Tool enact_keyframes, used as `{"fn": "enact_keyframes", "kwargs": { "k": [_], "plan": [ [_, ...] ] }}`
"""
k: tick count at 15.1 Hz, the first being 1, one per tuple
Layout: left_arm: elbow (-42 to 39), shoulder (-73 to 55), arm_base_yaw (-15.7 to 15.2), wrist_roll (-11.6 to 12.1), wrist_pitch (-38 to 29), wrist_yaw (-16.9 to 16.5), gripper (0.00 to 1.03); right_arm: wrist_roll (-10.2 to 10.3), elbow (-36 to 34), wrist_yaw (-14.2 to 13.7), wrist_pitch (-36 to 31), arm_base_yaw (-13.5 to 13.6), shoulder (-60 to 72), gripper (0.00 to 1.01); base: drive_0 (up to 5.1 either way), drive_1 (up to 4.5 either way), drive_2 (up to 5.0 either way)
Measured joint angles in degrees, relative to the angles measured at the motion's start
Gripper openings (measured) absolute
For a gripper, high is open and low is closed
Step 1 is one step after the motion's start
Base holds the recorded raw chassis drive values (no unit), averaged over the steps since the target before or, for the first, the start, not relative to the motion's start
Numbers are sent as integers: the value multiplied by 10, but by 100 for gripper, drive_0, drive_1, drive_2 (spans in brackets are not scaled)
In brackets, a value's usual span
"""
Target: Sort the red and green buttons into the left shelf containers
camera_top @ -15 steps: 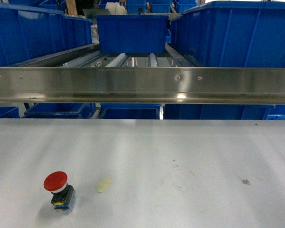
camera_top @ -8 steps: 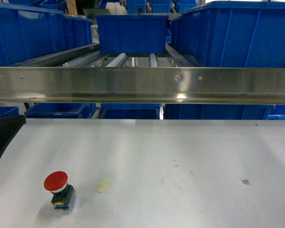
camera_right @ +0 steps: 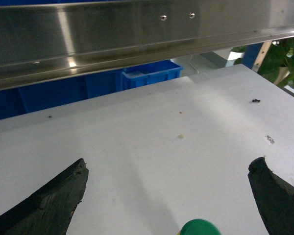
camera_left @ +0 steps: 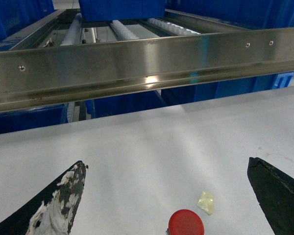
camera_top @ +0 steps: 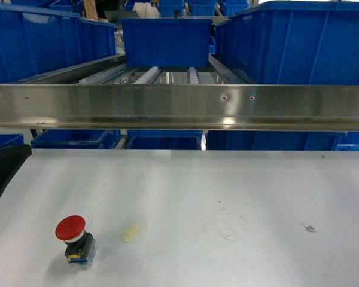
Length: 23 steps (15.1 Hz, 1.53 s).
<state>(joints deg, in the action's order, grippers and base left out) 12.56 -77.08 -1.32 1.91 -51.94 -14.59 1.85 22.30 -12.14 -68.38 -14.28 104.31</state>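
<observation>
The red button (camera_top: 72,237), a wide red cap on a dark blocky body, stands upright at the front left of the white table (camera_top: 227,185). In the left wrist view its cap (camera_left: 185,224) shows at the bottom edge, below and between the wide-apart fingers of my open left gripper (camera_left: 166,164). The green button's cap (camera_right: 200,228) peeks in at the bottom of the right wrist view, below my open right gripper (camera_right: 169,161). Neither gripper touches a button. The left shelf containers (camera_top: 42,39), deep blue bins, stand behind the steel rail. The green button is out of the head view.
A steel rail (camera_top: 179,106) crosses the table's far edge, with rollers and more blue bins (camera_top: 166,40) behind and below it. A pale yellowish scrap (camera_top: 130,232) lies right of the red button. A dark part of my left arm (camera_top: 3,170) shows at the left edge.
A dark part of my left arm has come into the head view at the left edge. The red button and the scrap have not moved.
</observation>
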Motion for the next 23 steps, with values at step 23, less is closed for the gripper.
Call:
{"fn": "enact_keyframes", "kwargs": {
  "k": [23],
  "plan": [
    [0,0,0,0,0,0,98,33,134,-23,2,-66,247,98,0,0,0]
  ]
}}
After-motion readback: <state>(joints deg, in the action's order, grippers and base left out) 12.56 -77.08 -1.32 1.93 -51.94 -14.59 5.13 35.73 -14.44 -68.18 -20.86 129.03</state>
